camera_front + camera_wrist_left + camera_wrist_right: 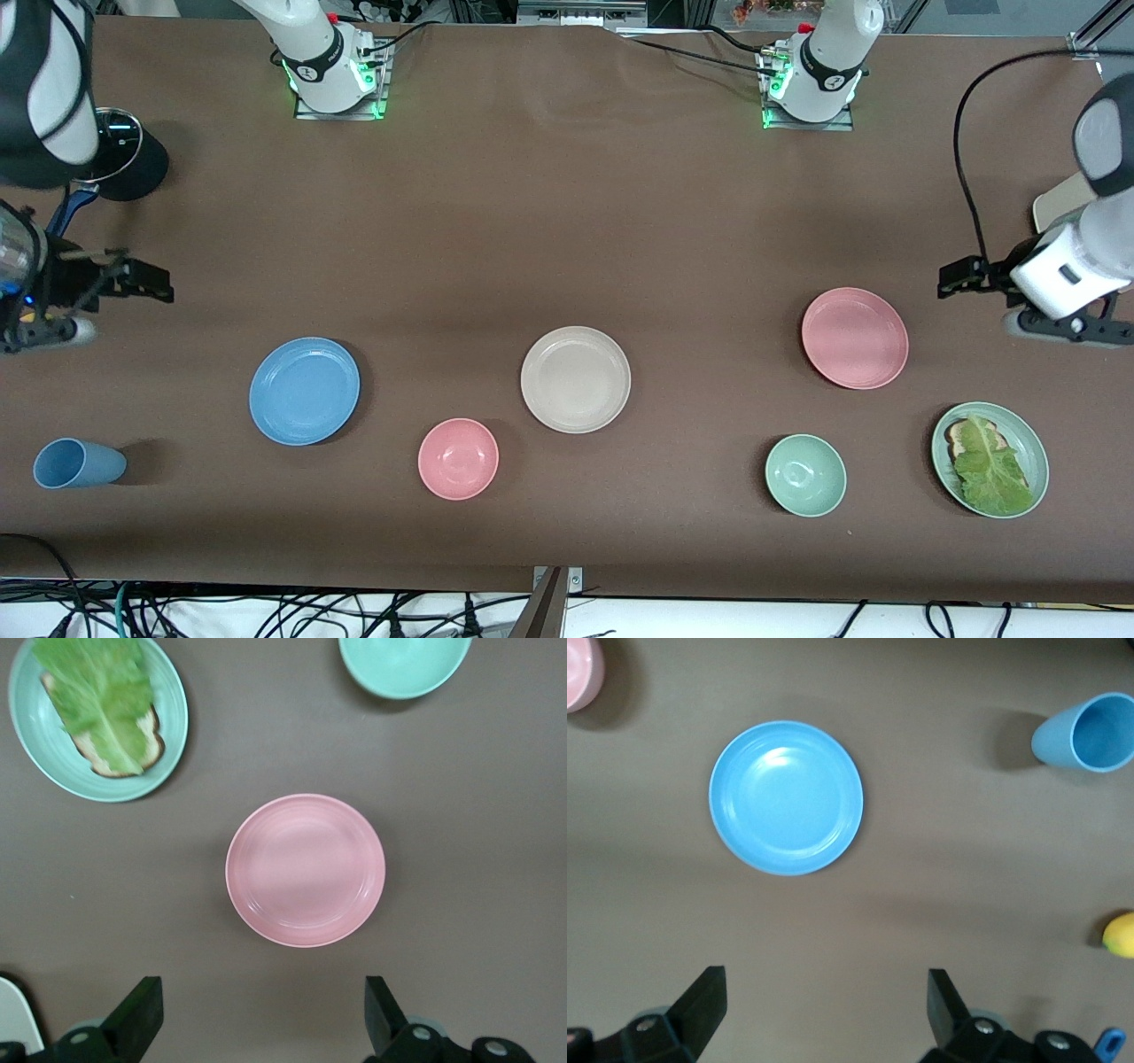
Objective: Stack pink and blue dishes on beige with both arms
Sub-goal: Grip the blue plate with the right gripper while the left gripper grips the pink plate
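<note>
The beige plate [575, 379] lies in the middle of the table. The blue plate [304, 390] [786, 797] lies toward the right arm's end, the pink plate [854, 338] [305, 870] toward the left arm's end. All three are bare and apart from each other. My left gripper [950, 278] [263, 992] hangs open and holds nothing, over bare table beside the pink plate at the left arm's end. My right gripper [152, 280] [827, 985] is open too, holding nothing, over bare table beside the blue plate.
A pink bowl [458, 458] and a green bowl [804, 475] sit nearer the front camera. A pale green plate [1033, 443] holds toast and lettuce. A light blue cup [78, 463] lies on its side. A glass lid [122, 146] and a yellow fruit [1120, 935] are at the right arm's end.
</note>
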Tool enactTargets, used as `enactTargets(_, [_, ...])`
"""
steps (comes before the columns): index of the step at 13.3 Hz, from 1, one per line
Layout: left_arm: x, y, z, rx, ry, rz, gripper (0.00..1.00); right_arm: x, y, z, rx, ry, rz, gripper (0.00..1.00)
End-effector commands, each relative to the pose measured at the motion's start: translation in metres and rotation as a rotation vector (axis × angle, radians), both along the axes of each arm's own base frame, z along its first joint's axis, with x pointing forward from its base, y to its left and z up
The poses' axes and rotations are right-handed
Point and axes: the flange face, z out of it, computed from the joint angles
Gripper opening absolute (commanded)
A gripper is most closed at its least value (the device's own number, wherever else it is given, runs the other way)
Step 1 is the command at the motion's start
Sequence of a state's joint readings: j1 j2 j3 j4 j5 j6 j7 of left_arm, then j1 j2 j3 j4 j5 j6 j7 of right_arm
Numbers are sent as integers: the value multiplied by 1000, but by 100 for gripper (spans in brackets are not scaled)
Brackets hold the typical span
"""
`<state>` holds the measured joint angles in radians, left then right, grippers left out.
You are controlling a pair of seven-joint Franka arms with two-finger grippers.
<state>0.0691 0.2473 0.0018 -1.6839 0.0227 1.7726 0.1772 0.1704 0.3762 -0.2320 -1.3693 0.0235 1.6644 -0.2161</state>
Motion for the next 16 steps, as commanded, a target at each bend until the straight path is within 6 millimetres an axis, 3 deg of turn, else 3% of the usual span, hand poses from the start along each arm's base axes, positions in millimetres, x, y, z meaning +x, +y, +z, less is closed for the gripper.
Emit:
enactTargets(1, [19,18,-76,-16,104,31,100,41,1,-39,-20,-31,19,99])
enactTargets(4, [23,49,-146,-39,137,72,100,60,-6,-88,-15,-48,2,99])
enactTargets(6, [25,52,-178,-35,141,71,100,63,-19,-117,58,-25,-43,99])
enactTargets(10, [9,77,-213,-55,153,21,100,67,-16,-150,80,-6,-41,99])
enactTargets(14, [-12,74,-251,-53,126,20,99,72,-8,-172,67,-21,-28,99])
enactTargets(15, [-14,76,-256,-56,133,23,92,75,-8,-182,64,-36,-30,99])
enactTargets(16, [-15,77,-262,-62,138,31,79,77,-7,-195,60,-40,-36,99])
